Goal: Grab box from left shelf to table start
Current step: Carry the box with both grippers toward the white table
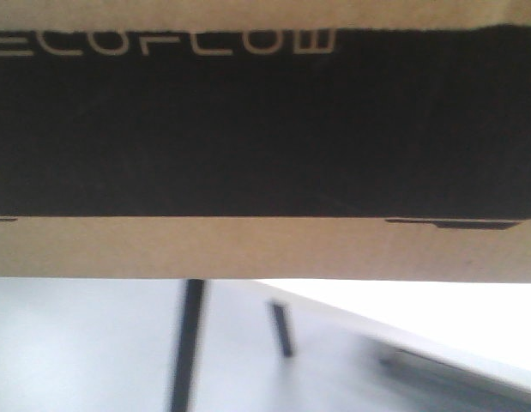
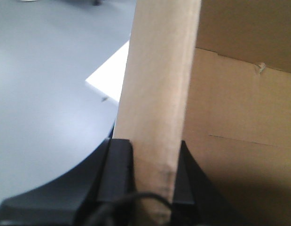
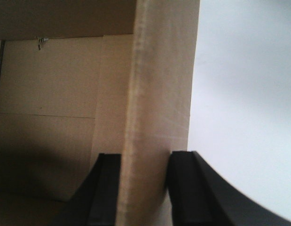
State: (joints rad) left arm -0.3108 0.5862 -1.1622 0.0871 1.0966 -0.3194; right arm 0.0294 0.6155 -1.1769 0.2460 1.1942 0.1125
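My left gripper [image 2: 152,151] is clamped on a brown cardboard wall of the box [image 2: 239,117], one black finger [image 2: 118,165] pressed to each face. My right gripper [image 3: 144,161] grips the opposite wall the same way, pinched tight from both sides. On the front camera the box sits very close, its black ECOFLOW panel [image 1: 248,129] filling most of the frame. From the left wrist I see a corner of the white worktop [image 2: 110,77] just past the gripped wall, over grey floor [image 2: 42,94]. I cannot tell whether the box touches the worktop.
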